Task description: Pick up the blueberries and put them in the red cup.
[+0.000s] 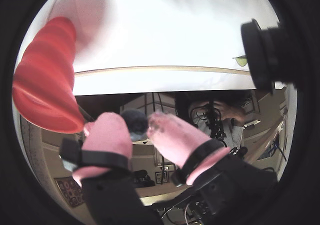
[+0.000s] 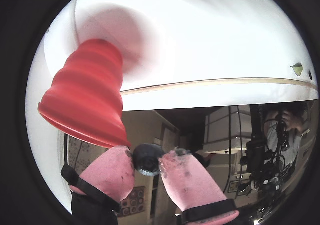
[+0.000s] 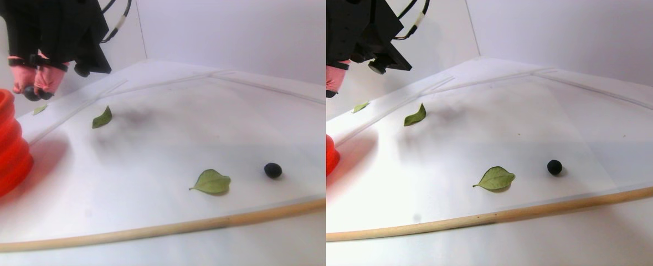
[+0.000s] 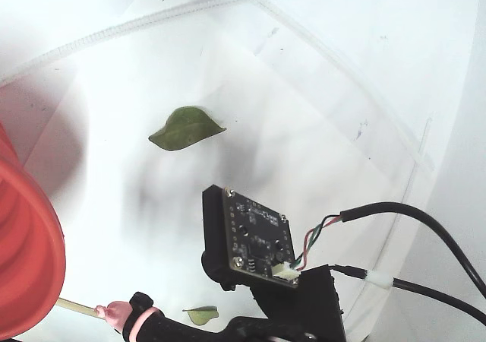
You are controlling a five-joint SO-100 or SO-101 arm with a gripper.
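Between claw pads: probably blueberry.

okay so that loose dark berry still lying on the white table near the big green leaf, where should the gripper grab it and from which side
Grip the small round dark blueberry across its middle, coming straight down from above. It is a ball lying free on the flat white table, clear of the large green leaf beside it, so any finger direction probably works.
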